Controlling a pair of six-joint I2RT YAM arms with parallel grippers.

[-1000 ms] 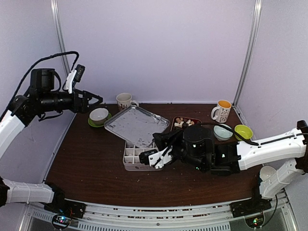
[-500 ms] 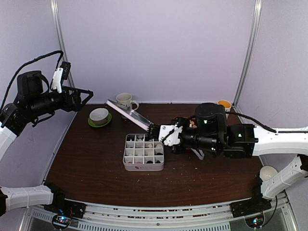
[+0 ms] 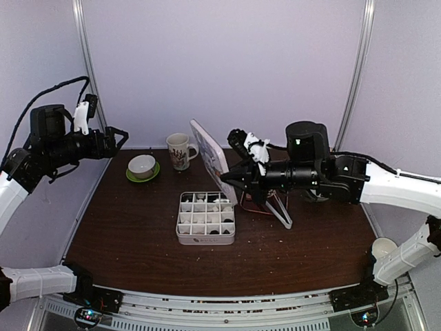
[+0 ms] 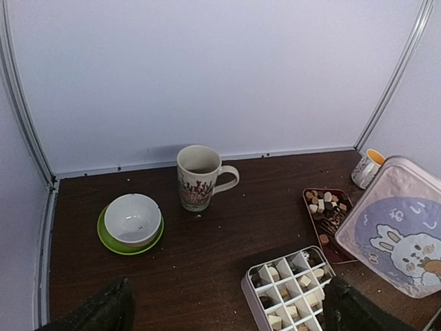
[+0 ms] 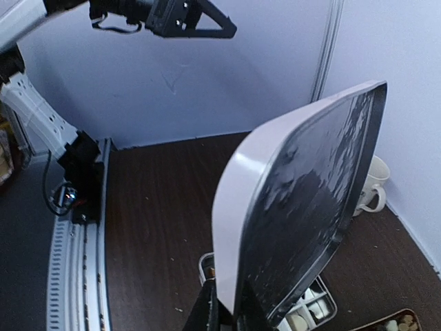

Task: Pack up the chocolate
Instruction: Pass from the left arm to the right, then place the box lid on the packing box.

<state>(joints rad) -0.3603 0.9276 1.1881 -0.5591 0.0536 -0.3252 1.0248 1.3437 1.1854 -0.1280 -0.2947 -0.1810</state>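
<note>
Table (image 3: 131, 234): dark wood.
Lid (image 3: 211, 157): near upright on edge, lower rim clamped between right gripper (image 3: 233, 181) fingers, jaws almost together on thin rim.
Grid box (image 3: 204, 239): just below and in front of those fingers.
Left gripper (image 3: 118, 143): fingers (image 4: 103, 310) wide apart, holding nothing, touching nothing, high over table's left.
Chocolate (image 4: 304, 281): cubes in box cells below right fingers; more in tray (image 4: 305, 196) beside box, under right arm.

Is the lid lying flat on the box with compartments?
No, the right pincer holds the lid nearly upright on its edge, leaving the box open.
</note>
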